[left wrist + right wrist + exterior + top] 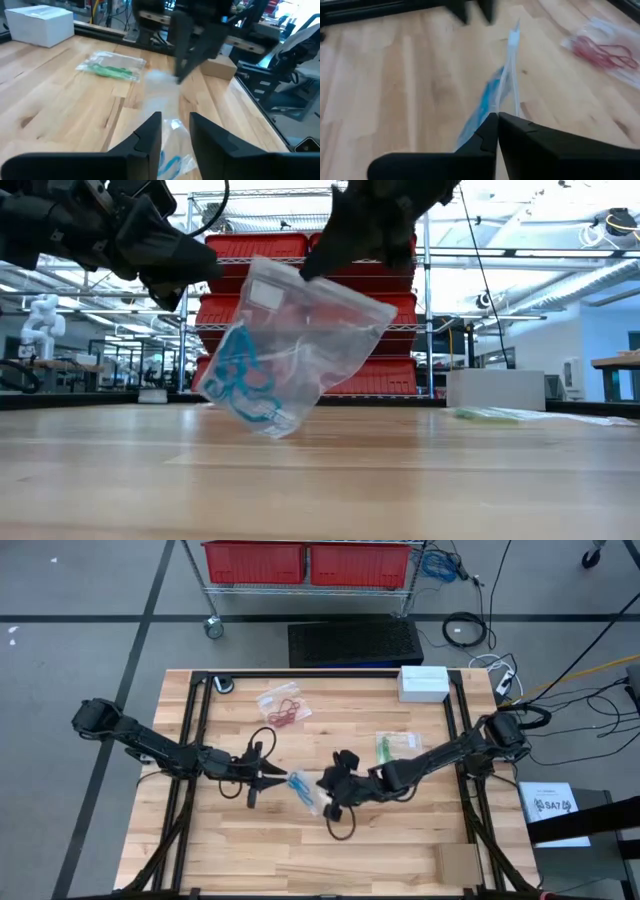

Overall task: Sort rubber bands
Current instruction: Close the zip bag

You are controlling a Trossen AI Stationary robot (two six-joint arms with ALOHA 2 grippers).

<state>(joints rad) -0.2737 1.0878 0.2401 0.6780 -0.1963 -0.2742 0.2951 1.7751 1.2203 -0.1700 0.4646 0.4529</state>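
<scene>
Sorting nearly done: red bands (285, 712) and green bands (384, 747) bagged on tabletop (400, 840); right end effector (325, 792) clamped on blue-band bag (285, 350), left end effector (272, 778) apart beside it.

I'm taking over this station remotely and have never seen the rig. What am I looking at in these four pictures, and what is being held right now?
Two dark robot arms work over a wooden table. The overhead picture shows both; one picture looks level across the tabletop; the other two come from cameras on each wrist.

The right gripper has its fingers shut on the edge of a clear bag with blue rubber bands, holding it up so that only its lower corner is near the wood. The left gripper is at the same bag from the other side, fingers partly apart; whether it grips the bag I cannot tell.

Lying on the table: a bag of red rubber bands, a bag of green rubber bands and a white box at the far edge.
</scene>
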